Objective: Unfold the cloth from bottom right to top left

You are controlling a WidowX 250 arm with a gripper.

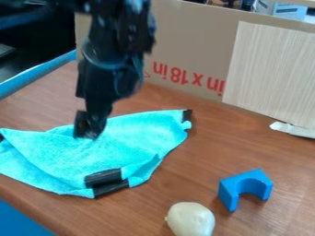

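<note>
Cloth: you have the turquoise cloth (132,143) on the left half of the brown table (203,156), reaching the left edge of your view.
Long axis: it runs from left to right, slanting a little toward the far side at its right end.
Right end: the corner with a black patch (188,115) points far and right.
Near corner: it points toward you, with two black strips (106,182) lying one just beyond the other.
Surface: you see soft folds, and the right near edge slants from the far right corner down to the strips.
Gripper: it hangs, pointing down, over the far middle of the cloth (90,130); you cannot tell whether it is wide, narrow or holding cloth.
Blue block: it stands right of the cloth, well apart, its notch facing you (230,191).
Pale rounded object: it lies at the near edge, left of the block (190,220).Cloth: you have the turquoise cloth (132,143) on the left half of the brown table (203,156), reaching the left edge of your view.
Long axis: it runs from left to right, slanting a little toward the far side at its right end.
Right end: the corner with a black patch (188,115) points far and right.
Near corner: it points toward you, with two black strips (106,182) on it, one just beyond the other.
Surface: you see soft folds across the middle and left.
Gripper: your gripper (90,130) hangs pointing down over the far middle of the cloth; you cannot tell whether it is wide, narrow or holding cloth.
Blue block: the blue block (230,191) sits right of the cloth, apart from it, its notch facing the near side.
Pale object: the pale rounded object (190,220) lies nearer to you, left of the block.
</note>
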